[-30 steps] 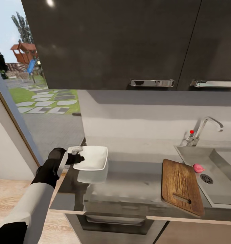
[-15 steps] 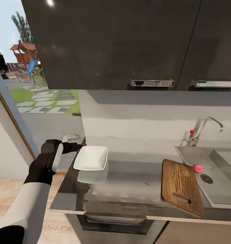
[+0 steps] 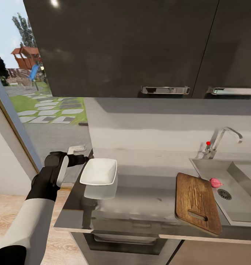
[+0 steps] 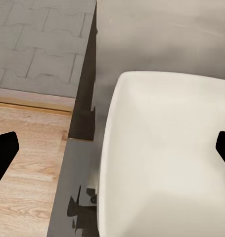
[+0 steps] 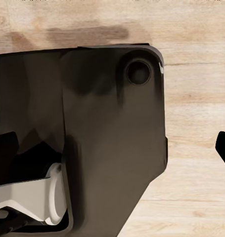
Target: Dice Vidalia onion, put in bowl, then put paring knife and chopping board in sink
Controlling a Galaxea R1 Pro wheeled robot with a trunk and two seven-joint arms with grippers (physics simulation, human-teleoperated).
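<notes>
Our left gripper [image 3: 78, 159] hangs just off the counter's left end, fingers spread wide in the left wrist view with nothing between them; beside it the bowl [image 3: 99, 172] sits on the countertop [image 3: 147, 206], stiff, smooth and likely slick, so we would pinch a flared side; our right gripper [image 5: 112, 143] is wide open over the wooden floor, holding nothing; further right lies the chopping board [image 3: 196, 201]; the onion [image 3: 215, 182] waits in the sink [image 3: 208, 167], round, light, prone to rolling, best pinched across its middle.
</notes>
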